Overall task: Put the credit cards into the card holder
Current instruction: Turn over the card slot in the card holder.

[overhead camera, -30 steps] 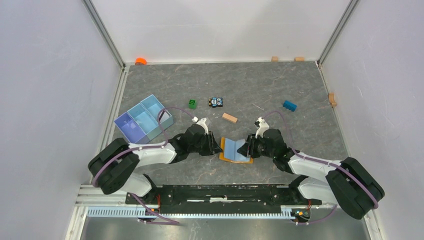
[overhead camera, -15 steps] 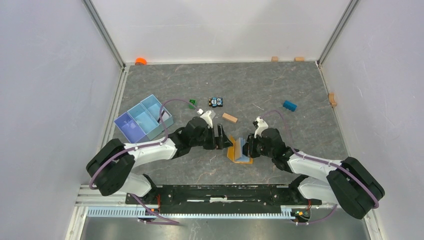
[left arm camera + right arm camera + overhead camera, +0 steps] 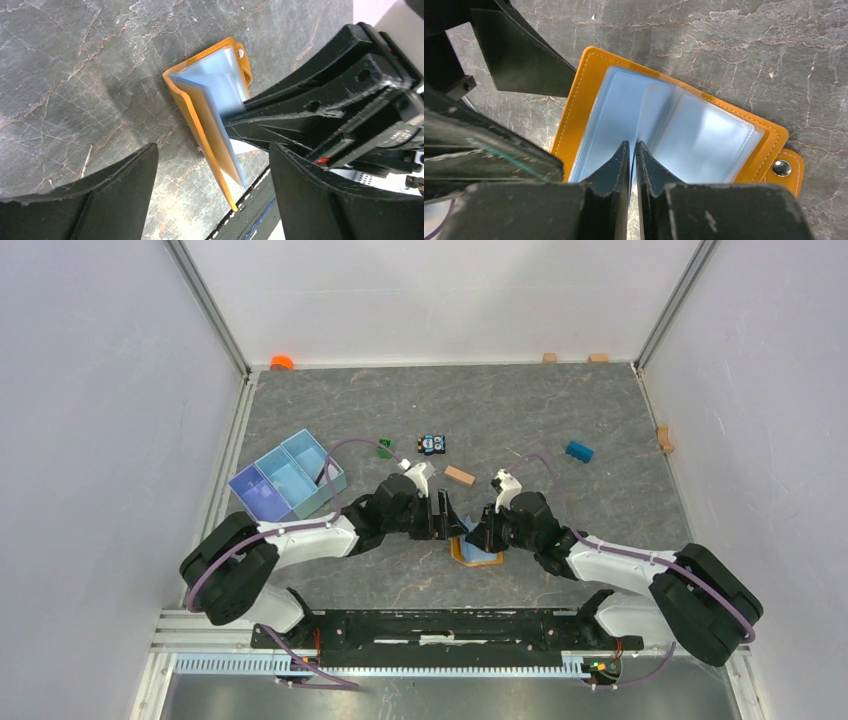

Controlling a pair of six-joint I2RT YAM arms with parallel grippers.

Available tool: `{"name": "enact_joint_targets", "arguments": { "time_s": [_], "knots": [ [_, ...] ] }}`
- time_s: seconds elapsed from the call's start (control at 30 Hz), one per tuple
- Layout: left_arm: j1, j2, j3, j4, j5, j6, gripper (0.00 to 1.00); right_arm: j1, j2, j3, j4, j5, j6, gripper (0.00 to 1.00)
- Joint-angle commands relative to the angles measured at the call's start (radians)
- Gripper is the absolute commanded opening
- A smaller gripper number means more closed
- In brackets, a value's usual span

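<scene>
My right claw (image 3: 633,146) was drawn in to a thin slit. Its two tips were set inside the open card holder (image 3: 574,105), and a pale blue inner leaf ran down into the slit between them. I could not tell whether that leaf was a plain pocket or held a card. My left claw (image 3: 212,150) stood wide, one finger to either side of the holder, touching nothing. The holder lay on the table (image 3: 520,410) between the two claws, just ahead of the arm bases. It was part-folded like a book: one orange cover stood up on edge, the other lay flat with its snap tab on the far side from my left claw. No credit card could be told apart from the pale pockets. The light blue divided tray (image 3: 310,502), of three compartments, sat well apart to the left, beside my left arm.
</scene>
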Motion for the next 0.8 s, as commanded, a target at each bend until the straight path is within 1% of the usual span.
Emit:
{"name": "enact_joint_targets", "arguments": {
  "time_s": [0.0,0.17,0.27,0.3,0.37,0.47,0.6,0.63,0.7,0.77],
  "knots": [
    [0.003,0.051,0.013,0.055,0.020,0.034,0.83,0.010,0.002,0.035,0.015,0.026,-0.021,0.13],
    [0.003,0.100,0.017,0.080,0.037,0.022,0.71,0.013,-0.006,0.035,0.006,0.028,-0.026,0.13],
    [0.002,0.102,0.007,0.076,0.023,0.013,0.60,0.013,-0.013,0.036,-0.019,0.046,-0.029,0.12],
    [0.002,0.101,0.003,0.069,0.012,0.011,0.56,0.014,-0.016,0.037,-0.038,0.066,-0.032,0.11],
    [0.004,0.097,-0.006,0.048,-0.013,0.007,0.46,0.014,-0.034,0.044,-0.103,0.129,-0.038,0.10],
    [0.002,0.096,-0.025,0.037,-0.030,-0.004,0.37,0.014,-0.064,0.044,-0.199,0.246,-0.048,0.10],
    [0.002,0.100,-0.041,0.052,-0.030,-0.012,0.20,0.013,-0.082,0.050,-0.293,0.343,-0.073,0.13],
    [0.004,0.101,-0.041,0.052,-0.029,-0.011,0.17,0.013,-0.083,0.054,-0.302,0.360,-0.078,0.14],
    [0.004,0.100,-0.042,0.052,-0.031,-0.009,0.10,0.013,-0.088,0.073,-0.373,0.394,-0.095,0.15],
    [0.004,0.102,-0.043,0.055,-0.035,-0.003,0.07,0.013,-0.098,0.098,-0.421,0.439,-0.113,0.15]
  ]
}}
